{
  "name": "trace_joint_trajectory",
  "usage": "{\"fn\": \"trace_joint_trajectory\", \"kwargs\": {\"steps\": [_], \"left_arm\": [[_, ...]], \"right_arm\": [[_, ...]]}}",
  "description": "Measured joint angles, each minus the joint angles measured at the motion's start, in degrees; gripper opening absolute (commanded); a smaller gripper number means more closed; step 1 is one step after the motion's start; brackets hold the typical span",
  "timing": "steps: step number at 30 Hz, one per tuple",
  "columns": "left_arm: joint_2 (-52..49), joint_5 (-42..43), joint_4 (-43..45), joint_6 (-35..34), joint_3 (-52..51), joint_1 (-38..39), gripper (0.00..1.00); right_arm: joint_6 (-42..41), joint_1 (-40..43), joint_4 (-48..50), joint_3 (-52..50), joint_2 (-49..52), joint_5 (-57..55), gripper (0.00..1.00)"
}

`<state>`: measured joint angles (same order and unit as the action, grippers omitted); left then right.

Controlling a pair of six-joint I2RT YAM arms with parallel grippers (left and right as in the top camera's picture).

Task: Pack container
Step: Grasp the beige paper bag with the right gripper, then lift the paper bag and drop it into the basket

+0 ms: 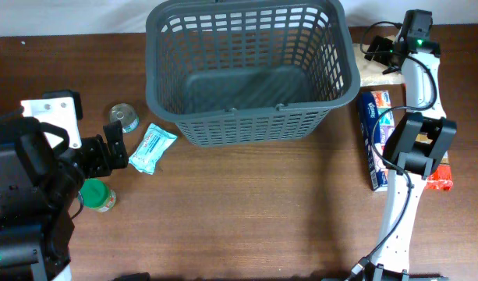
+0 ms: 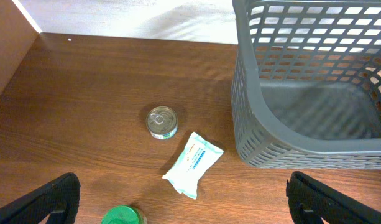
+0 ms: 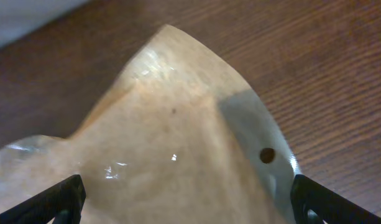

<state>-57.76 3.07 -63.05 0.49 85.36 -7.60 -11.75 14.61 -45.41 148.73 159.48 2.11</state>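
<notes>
The container (image 1: 250, 125) is seen at 12 o'clock on the table, upright, with its mouth open and nothing on its solid floor. It is judged to be light for its bulk and fairly stiff. The slotted walls would likely flex a little if squeezed, and the smooth base could be slid across the wood by a careless push. If it must be steadied or shifted, the rolled rim is judged the best hold, as the lattice bars could snag a fingertip.

The left gripper (image 1: 114, 148) is held at 9 o'clock of the table, at 8 o'clock of the container. Its jaws are spread wide and nothing is held. A wipes packet (image 1: 151, 147) lies just beside it, with a tin can (image 1: 125, 118) and a green-lidded jar (image 1: 98, 195) near.

The right gripper (image 1: 383, 56) is poised at 2 o'clock of the container over a tan pouch (image 3: 178, 143). Its fingers are parted fully to either side, and contact cannot be made out.
</notes>
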Motion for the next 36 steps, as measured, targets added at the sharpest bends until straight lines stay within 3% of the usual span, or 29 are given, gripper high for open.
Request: {"fn": "trace_joint_trajectory", "kwargs": {"steps": [11, 14, 19, 20, 22, 24, 32, 36], "left_arm": [[0.00, -0.02, 0.00, 0.00, 0.00, 0.00, 0.99], [0.00, 0.00, 0.00, 0.00, 0.00, 0.00, 0.99], [0.00, -0.02, 0.00, 0.00, 0.00, 0.00, 0.99], [0.00, -0.02, 0.00, 0.00, 0.00, 0.00, 0.99], [0.00, 0.00, 0.00, 0.00, 0.00, 0.00, 0.99], [0.00, -0.02, 0.00, 0.00, 0.00, 0.00, 0.99], [0.00, -0.02, 0.00, 0.00, 0.00, 0.00, 0.99], [0.00, -0.02, -0.02, 0.00, 0.00, 0.00, 0.99]], "right_arm": [[6.73, -0.74, -5.77, -2.60, -1.90, -0.31, 0.97], [8.02, -1.07, -6.49, -3.19, -2.27, -0.11, 0.77], [9.44, -1.55, -6.84, -4.24, -2.91, -0.15, 0.53], [9.57, -1.55, -6.95, -4.37, -3.04, -0.20, 0.45], [10.36, -1.55, -7.26, -4.52, -3.37, -0.35, 0.16], [10.08, -1.53, -7.80, -4.52, -3.85, -0.37, 0.04], [10.27, -1.60, -9.09, -4.13, -4.17, -0.15, 0.04], [10.03, -1.55, -15.17, -0.83, -3.61, 0.48, 0.04]]}}
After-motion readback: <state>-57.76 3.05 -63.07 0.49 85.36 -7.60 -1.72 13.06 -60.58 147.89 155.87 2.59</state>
